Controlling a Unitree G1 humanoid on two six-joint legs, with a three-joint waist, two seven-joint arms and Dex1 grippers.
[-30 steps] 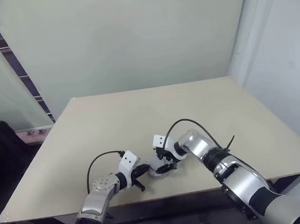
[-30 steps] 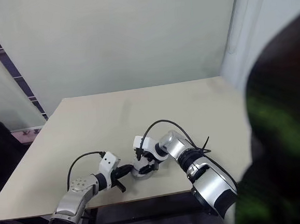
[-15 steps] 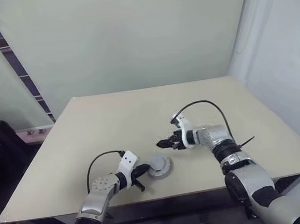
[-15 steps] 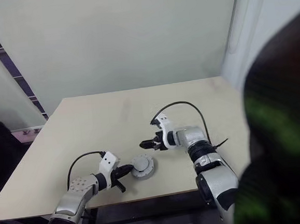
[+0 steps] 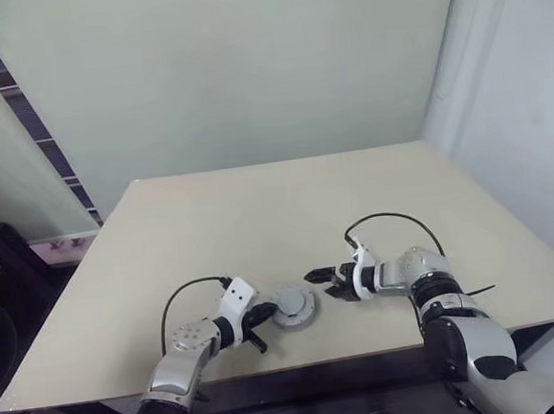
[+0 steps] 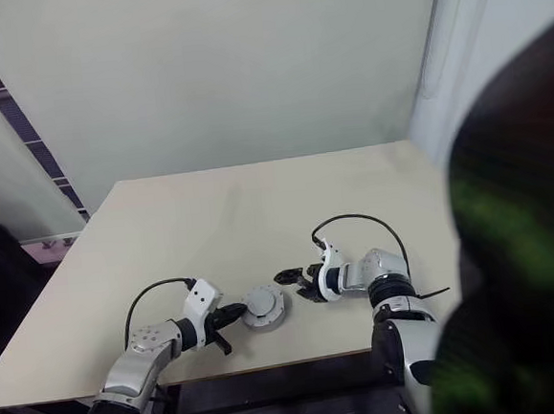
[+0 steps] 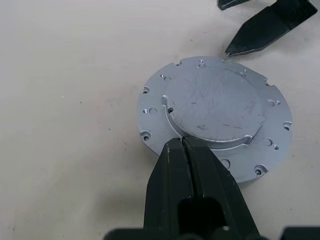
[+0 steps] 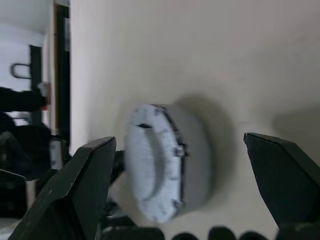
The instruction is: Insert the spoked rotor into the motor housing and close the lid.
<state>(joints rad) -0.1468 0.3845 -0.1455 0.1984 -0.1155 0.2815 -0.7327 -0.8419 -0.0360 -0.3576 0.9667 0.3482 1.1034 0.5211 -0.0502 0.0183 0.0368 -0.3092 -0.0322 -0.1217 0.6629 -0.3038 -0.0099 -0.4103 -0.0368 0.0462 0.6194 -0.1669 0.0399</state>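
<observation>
lid (image 7: 215,112) sits plain face up on the housing (image 8: 195,160), near the front edge of the table (image 5: 259,218). the stack looks flush. rotor can't be seen, presumably shut inside.

a second ago the right gripper (image 5: 323,280) was down on the lid; since then it has lifted off and swung away to the robot's right. it now hangs just beside the stack, fingers spread wide, grasping nothing.

left gripper (image 7: 184,145) has not moved: fingers clenched together, tips resting at the lid's rim, carrying nothing, seemingly bracing the stack.

reading: lid placement looks done, right arm is coming back toward the stack. can't tell whether the lid is fully seated; if it isn't, pulling the left tips away could nudge it.
</observation>
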